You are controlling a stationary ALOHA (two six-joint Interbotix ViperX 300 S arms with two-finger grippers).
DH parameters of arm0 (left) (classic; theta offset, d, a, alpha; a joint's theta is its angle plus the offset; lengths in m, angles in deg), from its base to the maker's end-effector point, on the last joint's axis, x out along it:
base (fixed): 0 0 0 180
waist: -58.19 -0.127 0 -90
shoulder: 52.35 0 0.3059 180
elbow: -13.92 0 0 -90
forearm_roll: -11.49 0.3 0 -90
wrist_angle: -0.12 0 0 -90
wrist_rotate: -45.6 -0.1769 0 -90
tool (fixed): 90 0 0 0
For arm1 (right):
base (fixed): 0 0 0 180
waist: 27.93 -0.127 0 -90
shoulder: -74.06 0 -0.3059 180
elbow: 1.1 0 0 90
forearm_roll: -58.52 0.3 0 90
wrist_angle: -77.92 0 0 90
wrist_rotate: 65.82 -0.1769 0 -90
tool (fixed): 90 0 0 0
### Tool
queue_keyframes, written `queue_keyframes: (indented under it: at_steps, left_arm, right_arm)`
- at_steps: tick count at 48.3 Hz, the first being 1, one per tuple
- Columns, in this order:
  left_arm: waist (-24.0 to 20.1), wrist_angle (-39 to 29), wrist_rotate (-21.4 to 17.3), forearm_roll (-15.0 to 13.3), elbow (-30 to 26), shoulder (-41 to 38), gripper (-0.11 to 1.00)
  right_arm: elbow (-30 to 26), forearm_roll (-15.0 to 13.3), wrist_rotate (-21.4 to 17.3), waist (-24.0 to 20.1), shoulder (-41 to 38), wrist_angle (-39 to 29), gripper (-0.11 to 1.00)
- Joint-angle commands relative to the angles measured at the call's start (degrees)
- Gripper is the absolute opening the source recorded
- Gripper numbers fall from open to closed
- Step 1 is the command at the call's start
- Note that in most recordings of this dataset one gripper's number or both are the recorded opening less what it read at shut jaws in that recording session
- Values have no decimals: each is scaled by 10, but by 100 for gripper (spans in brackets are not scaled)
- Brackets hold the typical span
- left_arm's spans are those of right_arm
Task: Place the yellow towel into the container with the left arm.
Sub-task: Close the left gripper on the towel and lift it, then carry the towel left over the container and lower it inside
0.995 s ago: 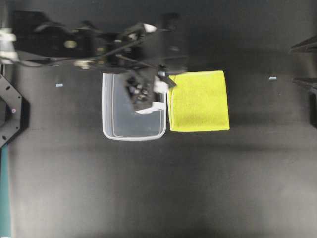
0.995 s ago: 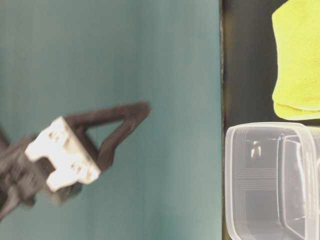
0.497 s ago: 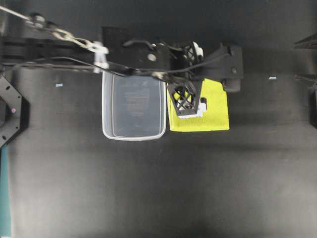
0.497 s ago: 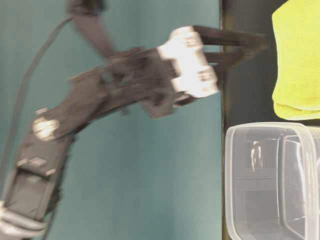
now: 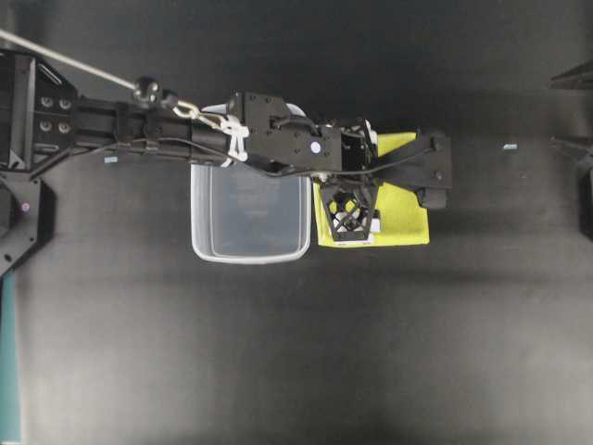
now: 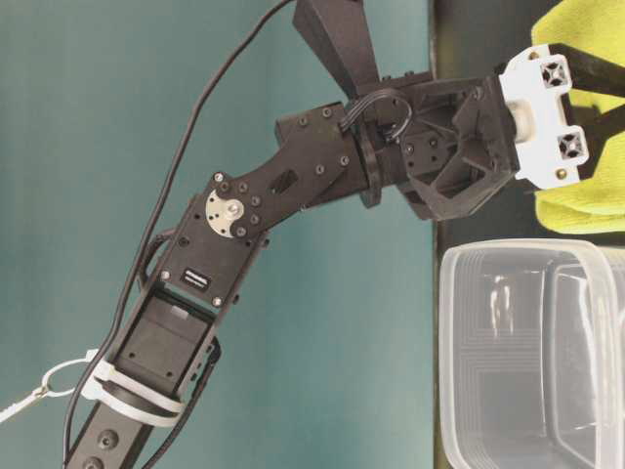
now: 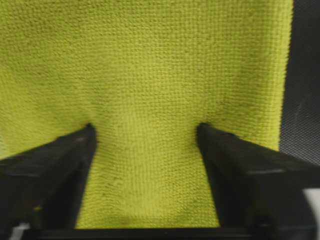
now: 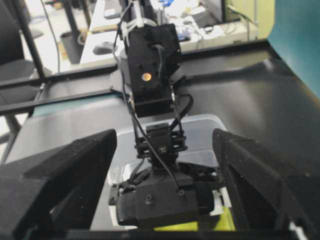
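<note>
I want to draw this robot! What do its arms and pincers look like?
The left arm is long, black and jointed, with small screws, a round silver disc, black cables and a white cable tie. Its left pincer has two dark pointed fingers on a white block. The right pincer shows only two dark, rough-looking pointed fingers.

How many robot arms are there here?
2. The left arm reaches over the container onto the yellow towel; the right end effector waits, open, at the table's edge.

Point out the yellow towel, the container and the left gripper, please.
yellow towel (image 5: 408,218): overhead view, its bare lower right part.
container (image 5: 250,257): overhead view, its near rim.
left gripper (image 7: 145,132): left wrist view, midway between fingertips.
</note>
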Motion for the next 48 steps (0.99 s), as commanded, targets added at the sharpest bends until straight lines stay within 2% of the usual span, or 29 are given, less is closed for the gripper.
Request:
queue_keyframes:
  at_steps: [1, 9, 12, 21, 30, 37, 48]
  left_arm:
    - [4, 1, 0, 1, -4, 1, 64]
    - [4, -13, -1, 2, -17, 32, 17]
    - [3, -26, -2, 2, -29, 54, 6]
    - [3, -94, 0, 2, -56, 146, 7]
    - [2, -155, 3, 2, -25, 249, 6]
    - [1, -181, 7, 2, 42, 316, 6]
    - [-3, -163, 8, 1, 174, 383, 6]
  right_arm:
    - [-4, 2, -2, 2, -3, 4, 75]
    - [-4, 2, -4, 2, 2, 7, 75]
    - [-4, 2, -4, 2, 7, 7, 75]
    - [-4, 2, -4, 2, 28, 6, 75]
    - [-4, 2, -4, 2, 42, 4, 75]
    - [-3, 2, -4, 2, 46, 6, 75]
    - [-3, 2, -4, 2, 46, 7, 75]
